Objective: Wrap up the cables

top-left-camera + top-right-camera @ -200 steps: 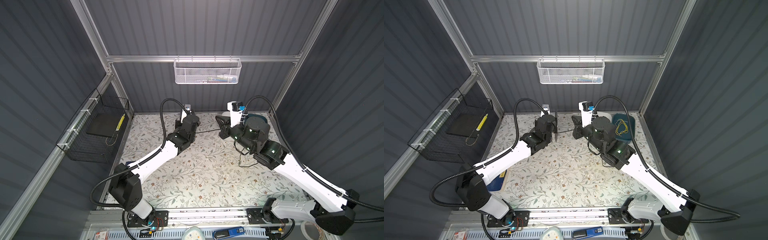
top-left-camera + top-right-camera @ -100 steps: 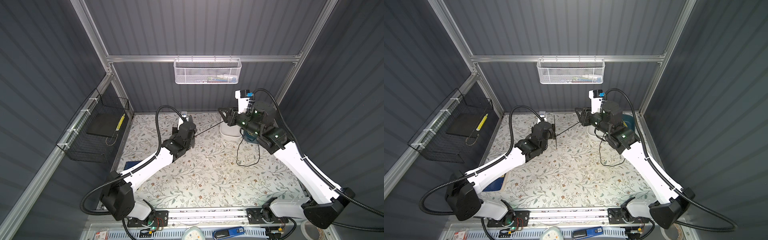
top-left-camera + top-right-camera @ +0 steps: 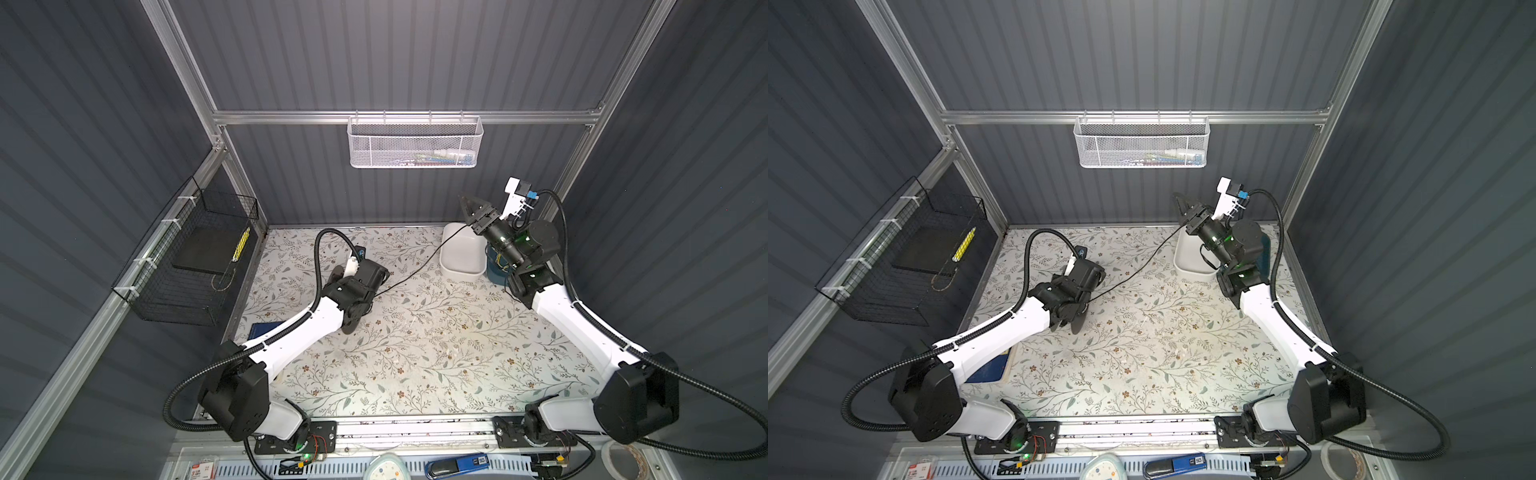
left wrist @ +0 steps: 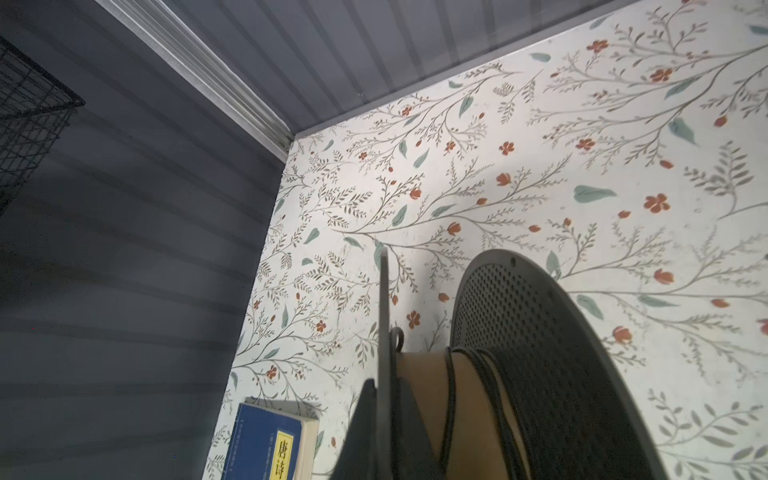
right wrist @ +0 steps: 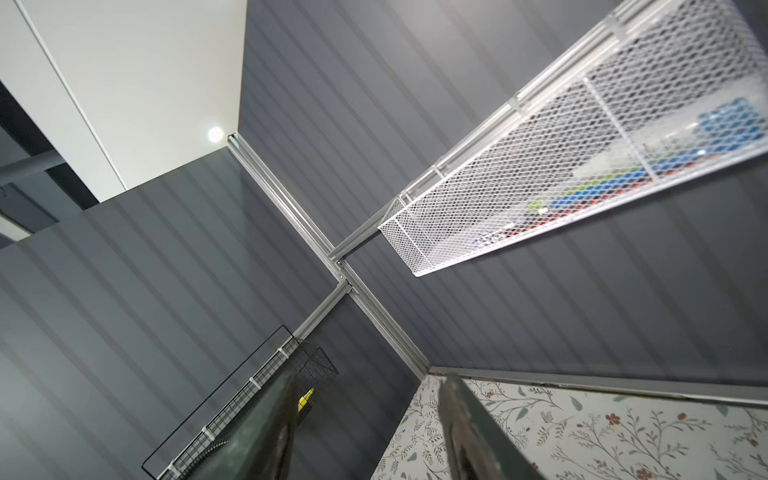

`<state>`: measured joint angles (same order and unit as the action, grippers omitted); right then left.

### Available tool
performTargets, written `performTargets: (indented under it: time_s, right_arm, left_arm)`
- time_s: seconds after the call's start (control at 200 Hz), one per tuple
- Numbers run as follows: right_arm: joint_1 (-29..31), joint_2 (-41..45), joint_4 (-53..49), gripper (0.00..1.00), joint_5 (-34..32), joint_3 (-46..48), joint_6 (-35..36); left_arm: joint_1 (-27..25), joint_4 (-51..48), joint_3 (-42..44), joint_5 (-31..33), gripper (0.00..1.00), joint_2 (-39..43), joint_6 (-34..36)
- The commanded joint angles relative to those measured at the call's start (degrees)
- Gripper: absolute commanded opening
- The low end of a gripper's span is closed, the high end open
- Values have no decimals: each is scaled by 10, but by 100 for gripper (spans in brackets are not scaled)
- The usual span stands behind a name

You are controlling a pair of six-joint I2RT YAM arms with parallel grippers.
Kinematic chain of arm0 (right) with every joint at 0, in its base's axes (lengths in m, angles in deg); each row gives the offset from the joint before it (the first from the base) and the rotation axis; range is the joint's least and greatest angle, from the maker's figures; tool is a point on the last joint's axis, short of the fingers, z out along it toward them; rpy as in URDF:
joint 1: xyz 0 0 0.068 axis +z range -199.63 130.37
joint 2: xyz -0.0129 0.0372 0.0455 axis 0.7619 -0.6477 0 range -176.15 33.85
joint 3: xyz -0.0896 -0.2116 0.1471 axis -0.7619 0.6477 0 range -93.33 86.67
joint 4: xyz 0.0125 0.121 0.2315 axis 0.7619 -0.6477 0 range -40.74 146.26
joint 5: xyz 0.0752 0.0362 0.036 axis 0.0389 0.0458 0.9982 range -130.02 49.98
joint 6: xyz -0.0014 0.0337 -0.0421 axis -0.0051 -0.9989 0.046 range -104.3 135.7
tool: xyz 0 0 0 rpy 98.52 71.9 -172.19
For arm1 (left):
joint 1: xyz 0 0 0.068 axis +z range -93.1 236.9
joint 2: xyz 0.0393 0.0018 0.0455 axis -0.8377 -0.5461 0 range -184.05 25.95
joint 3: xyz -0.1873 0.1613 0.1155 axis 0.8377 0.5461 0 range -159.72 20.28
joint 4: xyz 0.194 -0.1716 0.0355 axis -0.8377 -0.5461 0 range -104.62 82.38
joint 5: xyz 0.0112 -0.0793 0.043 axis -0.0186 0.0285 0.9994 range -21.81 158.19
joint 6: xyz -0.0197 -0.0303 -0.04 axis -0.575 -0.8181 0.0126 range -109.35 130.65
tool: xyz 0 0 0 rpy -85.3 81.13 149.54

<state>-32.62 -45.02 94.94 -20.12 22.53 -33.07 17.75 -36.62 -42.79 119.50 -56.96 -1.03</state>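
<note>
The cable (image 3: 419,266) is a thin black cord strung in a nearly straight line above the flowered table (image 3: 415,365). It runs from the spool (image 4: 540,353) at the left arm up to the right gripper (image 3: 469,204), which is raised beside the white tub (image 3: 463,266) at the back. Part of it is already wound: the left wrist view shows several black turns round the brown core between the 2 grey flanges. The left gripper (image 4: 384,399) is clamped tight on the thin flange, 1 finger on each face, apparently to steady the spool and leave the core free to take more cord. The right gripper's 2 fingers stand well apart, and its wrist view shows nothing between them. In both top views the line reaches that gripper's underside, but I cannot tell whether it rests on a finger or merely passes it. Held high and well away from the spool, that arm seems placed to stretch the free length and keep it off the table. With this much cord unwound, I judge the wrapping only partly done. A blue book (image 4: 266,444) lies near the spool, clear of the line.
</note>
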Motion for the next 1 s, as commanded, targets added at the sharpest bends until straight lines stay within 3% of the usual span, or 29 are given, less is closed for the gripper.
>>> performTargets:
  time_s: [0.0, 0.195, 0.415, 0.51, 0.63, 0.795, 0.995]
  right_arm:
    - [-38, 26, 22, 57, 16, -17, -10]
    - [-121, 48, -121, 57, 54, -91, 7]
    - [-192, 46, -207, 47, 71, -117, -8]
    - [-215, 50, -236, 36, 70, -117, -7]
    - [-221, 57, -275, 0, 54, -125, 11]
    - [-213, 26, -299, 0, 41, -186, 29]
    - [-191, -82, -364, 0, -36, -338, 91]
  left_arm:
    - [3, -17, 4, 47, 0, 30, 3]
    - [18, -5, -2, 33, 0, 4, 21]
    - [25, 4, -9, 31, 0, -5, 39]
    - [29, 6, -9, 26, 0, -3, 42]
    - [29, 0, -15, 15, 0, -5, 55]
    - [29, -20, -22, -42, 0, -6, 83]
    - [10, -37, 4, -128, 0, 31, 143]
